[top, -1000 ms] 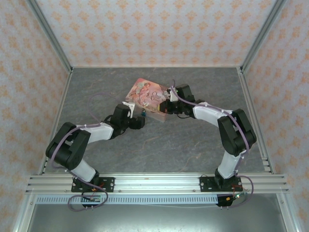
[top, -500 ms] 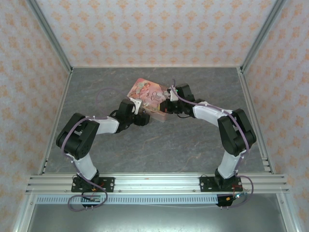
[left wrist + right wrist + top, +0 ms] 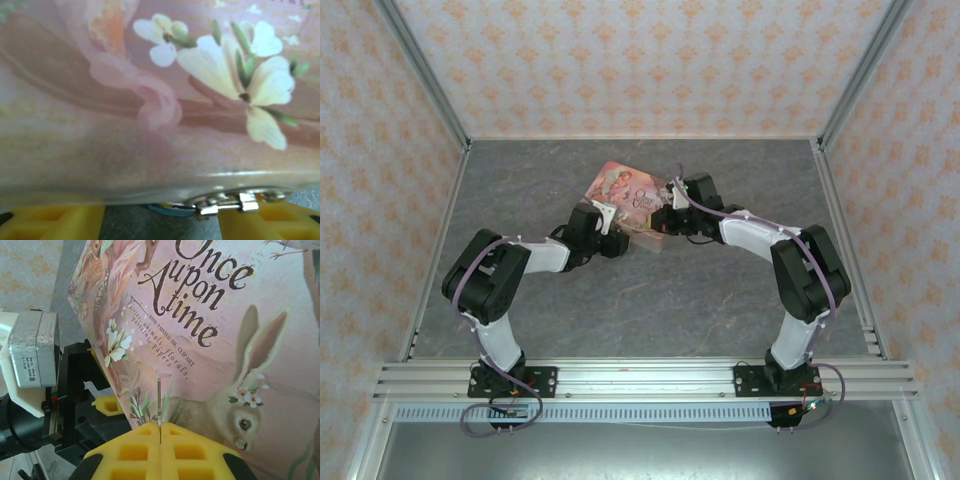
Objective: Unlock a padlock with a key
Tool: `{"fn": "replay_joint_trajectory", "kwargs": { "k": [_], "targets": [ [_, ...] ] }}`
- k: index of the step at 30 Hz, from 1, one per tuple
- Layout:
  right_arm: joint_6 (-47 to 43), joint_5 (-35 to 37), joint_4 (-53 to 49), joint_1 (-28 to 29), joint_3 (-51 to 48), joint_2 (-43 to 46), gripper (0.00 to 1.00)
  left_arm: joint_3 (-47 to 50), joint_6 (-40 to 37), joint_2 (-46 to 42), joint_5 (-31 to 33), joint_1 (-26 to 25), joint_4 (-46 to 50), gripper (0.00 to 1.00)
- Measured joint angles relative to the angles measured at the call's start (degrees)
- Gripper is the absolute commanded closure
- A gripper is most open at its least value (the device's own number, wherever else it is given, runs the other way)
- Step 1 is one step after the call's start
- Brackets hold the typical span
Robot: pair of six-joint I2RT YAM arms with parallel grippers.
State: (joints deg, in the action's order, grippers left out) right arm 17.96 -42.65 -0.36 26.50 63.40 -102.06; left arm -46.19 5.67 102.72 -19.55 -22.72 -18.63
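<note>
right gripper point(image 3: 160, 436) pinched tight on a thin key point(image 3: 159, 400) right by the pink tin point(image 3: 215, 340), left gripper point(image 3: 161, 222) jaws apart at the tin's front edge, padlock point(image 3: 167, 210) just a teal sliver under that edge, beside the silver clasp point(image 3: 227, 202)

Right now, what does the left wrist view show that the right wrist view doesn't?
Left wrist: the metal clasp and a blue-green sliver under it, probably the padlock. Right wrist: the key pinched in the shut right gripper, plus the lettering on the lid. Both: the pink tin, close up.
</note>
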Motion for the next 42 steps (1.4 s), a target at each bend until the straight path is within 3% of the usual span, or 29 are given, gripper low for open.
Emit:
{"fn": "replay_joint_trajectory", "kwargs": {
  "k": [27, 42],
  "targets": [
    [0.02, 0.37, 0.83, 0.00, 0.00, -0.09, 1.00, -0.22, 0.90, 0.70, -1.01, 0.00, 0.15, 0.70],
    [-0.24, 3.76, 4.90, -0.02, -5.73, 5.42, 1.00, -0.22, 3.56, -2.97, -0.90, 0.00, 4.15, 0.77]
  ]
}}
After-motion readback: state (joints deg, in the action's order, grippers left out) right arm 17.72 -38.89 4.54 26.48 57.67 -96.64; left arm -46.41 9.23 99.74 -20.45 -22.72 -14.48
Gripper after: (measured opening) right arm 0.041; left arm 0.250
